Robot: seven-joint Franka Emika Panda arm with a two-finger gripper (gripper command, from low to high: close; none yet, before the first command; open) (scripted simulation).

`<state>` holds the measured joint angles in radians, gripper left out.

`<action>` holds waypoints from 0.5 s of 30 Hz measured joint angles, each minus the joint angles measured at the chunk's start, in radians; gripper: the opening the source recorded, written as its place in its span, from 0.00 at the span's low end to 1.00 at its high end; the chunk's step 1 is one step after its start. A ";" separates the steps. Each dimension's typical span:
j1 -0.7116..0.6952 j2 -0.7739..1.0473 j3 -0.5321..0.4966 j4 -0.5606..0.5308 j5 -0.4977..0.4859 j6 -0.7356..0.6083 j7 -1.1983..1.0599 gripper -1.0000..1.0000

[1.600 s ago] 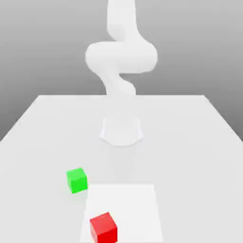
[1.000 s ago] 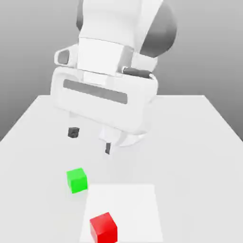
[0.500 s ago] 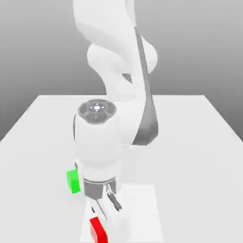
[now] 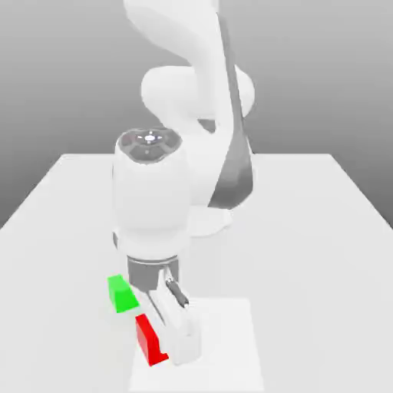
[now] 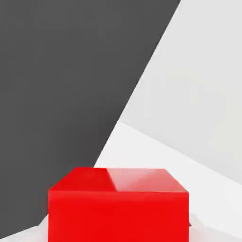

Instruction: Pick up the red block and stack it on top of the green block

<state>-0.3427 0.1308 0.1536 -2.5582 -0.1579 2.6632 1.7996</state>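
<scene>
The red block is a small bright-red cube at the front of the table, partly covered by my gripper, which is shut on it. It hangs slightly above the white patch. In the hand view the red block sits very close, with the table and the dark background beyond it. The green block, a cube of about the same size, rests on the table just behind the red one, towards the exterior view's left. Part of it is hidden by my wrist.
The grey table stretches back to the arm's base in the middle. My forearm stands upright over the two blocks and hides the table behind them.
My hand came down over the red block and its fingers shut on it. The red block has since moved up and towards the exterior view's left with the hand. The green block stayed put.
</scene>
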 joint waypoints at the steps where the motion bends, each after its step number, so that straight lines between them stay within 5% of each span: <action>1: -0.014 -0.031 -0.011 -0.032 -0.006 -0.001 -0.024 0.00; 11: -0.079 -0.377 -0.157 -0.364 0.113 0.009 -0.397 0.00; 15: -0.071 -0.309 -0.184 -0.395 0.141 0.112 -0.447 0.00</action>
<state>-0.4133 -0.1784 -0.0303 -2.9532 -0.0165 2.7756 1.3525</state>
